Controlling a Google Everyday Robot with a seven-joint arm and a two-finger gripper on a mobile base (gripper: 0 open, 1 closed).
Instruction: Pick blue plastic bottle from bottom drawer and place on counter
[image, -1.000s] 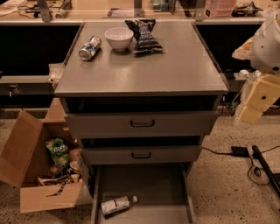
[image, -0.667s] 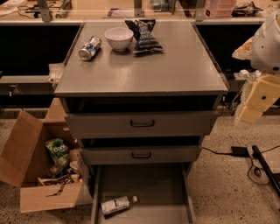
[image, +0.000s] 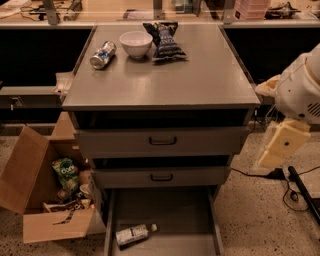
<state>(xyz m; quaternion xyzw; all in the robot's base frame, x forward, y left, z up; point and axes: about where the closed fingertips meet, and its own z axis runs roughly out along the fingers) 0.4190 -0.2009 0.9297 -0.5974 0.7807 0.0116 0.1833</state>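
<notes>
Drawers fill the front of the grey cabinet, three of them, one under the other. The bottom drawer (image: 175, 210) is pulled out toward me, and its flat grey floor is in plain sight. On this floor lies the blue plastic bottle (image: 132, 234), on its side, in the front left part, near the left wall. Its small light cap points to the right and a little to the back. The two drawers above it, each with a black handle, also stand somewhat out.

On top of the cabinet is the grey bench (image: 165, 80). At its far end three things stand in a row: a silver-blue can (image: 103, 54) lying on its side at the left, a white bowl (image: 136, 44) in the middle, and a dark snack bag (image: 165, 41) just beside the bowl at the right. The near part of the bench carries nothing.

The robot's cream-coloured hand (image: 281, 145) hangs to the right of the cabinet, outside it, about level with the upper drawer and well apart from the bottle. It is open.

At the left, on the speckled floor, stands an open cardboard box (image: 30, 170) with a green packet (image: 65, 172) inside.
</notes>
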